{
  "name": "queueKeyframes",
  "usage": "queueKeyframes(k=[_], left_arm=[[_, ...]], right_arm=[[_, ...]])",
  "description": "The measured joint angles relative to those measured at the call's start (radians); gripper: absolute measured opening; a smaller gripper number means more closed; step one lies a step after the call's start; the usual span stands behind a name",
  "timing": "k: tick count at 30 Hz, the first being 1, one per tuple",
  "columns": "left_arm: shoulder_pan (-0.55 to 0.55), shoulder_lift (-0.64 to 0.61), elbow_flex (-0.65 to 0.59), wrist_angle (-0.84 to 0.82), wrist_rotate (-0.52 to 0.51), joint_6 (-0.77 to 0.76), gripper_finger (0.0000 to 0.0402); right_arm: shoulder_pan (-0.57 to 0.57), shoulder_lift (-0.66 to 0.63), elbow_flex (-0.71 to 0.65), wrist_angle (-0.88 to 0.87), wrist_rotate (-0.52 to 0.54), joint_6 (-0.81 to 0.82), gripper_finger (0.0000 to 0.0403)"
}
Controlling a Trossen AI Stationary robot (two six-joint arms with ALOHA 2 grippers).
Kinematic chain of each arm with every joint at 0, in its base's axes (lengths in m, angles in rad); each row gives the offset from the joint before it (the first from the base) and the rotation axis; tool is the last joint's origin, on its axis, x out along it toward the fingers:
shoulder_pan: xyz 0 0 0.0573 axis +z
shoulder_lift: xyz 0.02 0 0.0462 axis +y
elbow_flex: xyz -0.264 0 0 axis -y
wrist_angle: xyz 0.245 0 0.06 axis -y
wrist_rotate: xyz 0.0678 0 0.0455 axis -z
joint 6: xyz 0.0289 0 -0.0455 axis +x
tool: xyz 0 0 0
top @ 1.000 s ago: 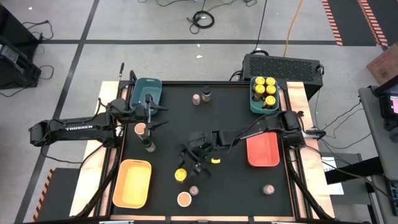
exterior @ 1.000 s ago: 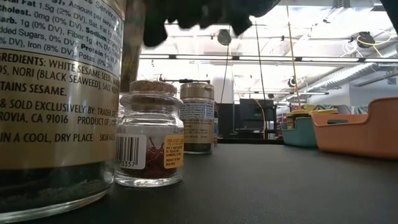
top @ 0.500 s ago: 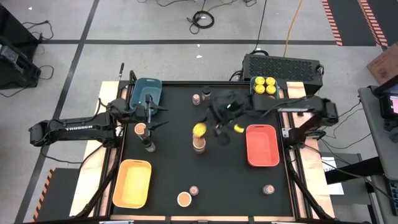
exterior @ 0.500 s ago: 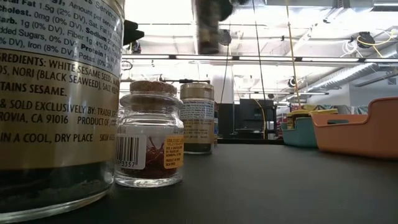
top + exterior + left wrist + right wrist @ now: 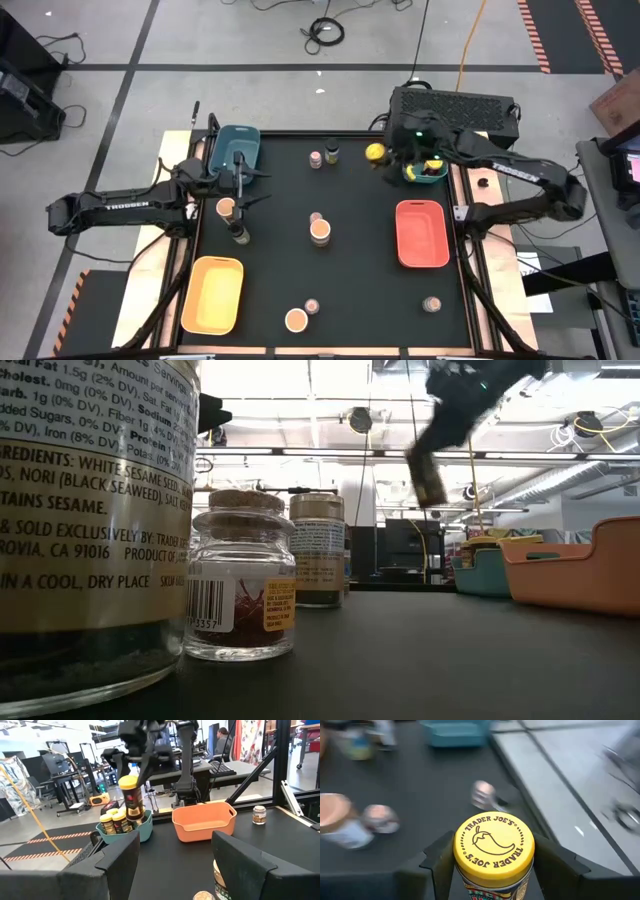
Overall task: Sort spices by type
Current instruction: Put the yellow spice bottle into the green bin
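My right gripper (image 5: 380, 154) is shut on a yellow-lidded spice jar (image 5: 375, 152), carried in the air just left of the far-right teal tray (image 5: 412, 176), which holds several yellow-lidded jars (image 5: 113, 822). My left gripper (image 5: 262, 186) stands open at the far left. Close beside it, a tan-lidded jar (image 5: 226, 207) and a dark-lidded jar (image 5: 240, 235) stand on the mat. More jars stand at mid-table (image 5: 320, 230), at the far edge (image 5: 331, 153) and near the front (image 5: 296, 320). My right gripper pinches the yellow-lidded jar by its upper body just under the lid (image 5: 465, 882), one finger (image 5: 437, 862) on each side. It comes at the jar slanting down from above. The jar hangs below the fingers (image 5: 131, 795), slightly tilted, lifted clear of the table.
An orange-red tray (image 5: 422, 233) lies at the right, a yellow tray (image 5: 213, 293) at the near left and a second teal tray (image 5: 236, 148) at the far left. A lone jar (image 5: 432, 304) stands near the front right. A person (image 5: 221, 737) sits in the room beyond.
My right gripper has swung up and away from the near middle of the table toward the far right edge. It carried the yellow-lidded jar to beside the teal tray and tipped from pointing down to a slant. The mid-table jars have come into view.
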Motion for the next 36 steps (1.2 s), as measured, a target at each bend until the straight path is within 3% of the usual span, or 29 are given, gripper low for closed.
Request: queueKeyframes(k=[5,11,25,36], left_arm=[[0.000,0.000,0.000,0.000,0.000,0.001,0.0251],[0.000,0.000,0.000,-0.003,-0.001,0.016,0.0251],[0.001,0.000,0.000,-0.004,-0.004,0.015,0.0251],[0.001,0.000,0.000,-0.004,-0.003,0.015,0.0251]], right_arm=[[-0.096,-0.130,-0.183,0.094,0.122,0.116,0.0212],[-0.136,-0.231,-0.303,0.111,0.306,0.224,0.0212],[-0.144,-0.264,-0.452,0.118,0.489,0.366,0.0212],[-0.144,-0.264,-0.566,0.224,0.491,0.436,0.0213]])
